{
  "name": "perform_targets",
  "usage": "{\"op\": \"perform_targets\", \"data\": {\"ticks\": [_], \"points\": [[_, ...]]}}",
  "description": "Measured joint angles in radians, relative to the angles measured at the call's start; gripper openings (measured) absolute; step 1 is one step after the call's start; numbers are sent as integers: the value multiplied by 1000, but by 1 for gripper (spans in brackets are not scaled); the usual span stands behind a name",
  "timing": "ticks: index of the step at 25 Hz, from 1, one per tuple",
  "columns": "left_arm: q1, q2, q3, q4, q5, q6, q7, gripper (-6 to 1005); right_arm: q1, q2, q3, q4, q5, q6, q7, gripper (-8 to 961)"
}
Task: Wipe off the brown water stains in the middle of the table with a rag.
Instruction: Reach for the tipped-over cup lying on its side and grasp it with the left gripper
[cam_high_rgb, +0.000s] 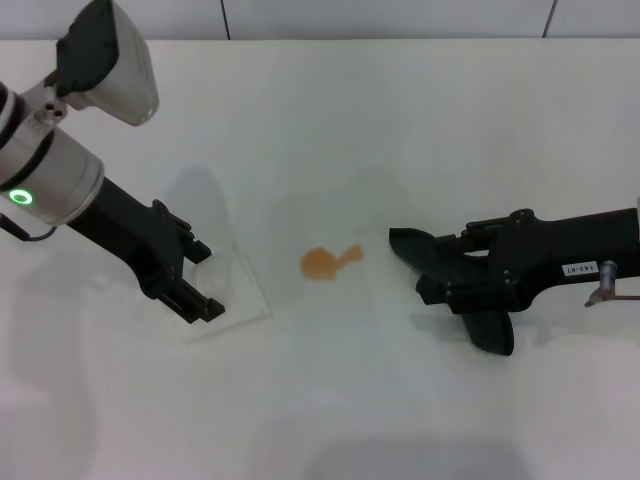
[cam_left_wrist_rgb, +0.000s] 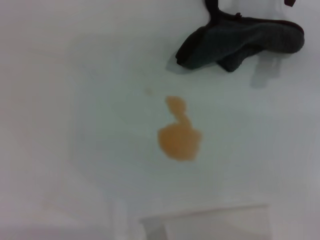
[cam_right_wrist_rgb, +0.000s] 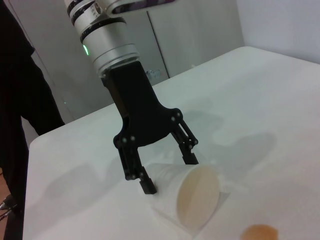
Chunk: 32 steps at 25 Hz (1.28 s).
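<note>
The brown water stains (cam_high_rgb: 325, 262) sit in the middle of the white table (cam_high_rgb: 400, 120), a round orange blot with a small tail. At about 3 o'clock from the blot, the right gripper (cam_high_rgb: 432, 272) is open above the dark rag (cam_high_rgb: 487, 330), and the rag rests on the table, apart from the blot. At about 9 o'clock from the blot, the left gripper (cam_high_rgb: 197, 298) has its fingers spread around a white paper cup (cam_right_wrist_rgb: 190, 197) lying on its side.
</note>
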Motion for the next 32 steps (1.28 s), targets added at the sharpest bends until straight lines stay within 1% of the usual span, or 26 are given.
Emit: {"op": "perform_targets", "data": {"ticks": [4,5,9,19,32], "points": [[0,-7,0,-4,-1,-7,1,780,0,0,0,0,0,-3,1,644],[0,-12,0,-4,-1,-13,3,780,0,0,0,0,0,-3,1,644],[-1,-15,2,-4,-4,-17,5,777,0,0,0,0,0,-4,1,643],[2,-32,17,-5,0,-35,11,770,0,0,0,0,0,-5,1,643],[-3,-33,17,-18,0,-42,15,762,0,0,0,-1,0,-7,3,643]]}}
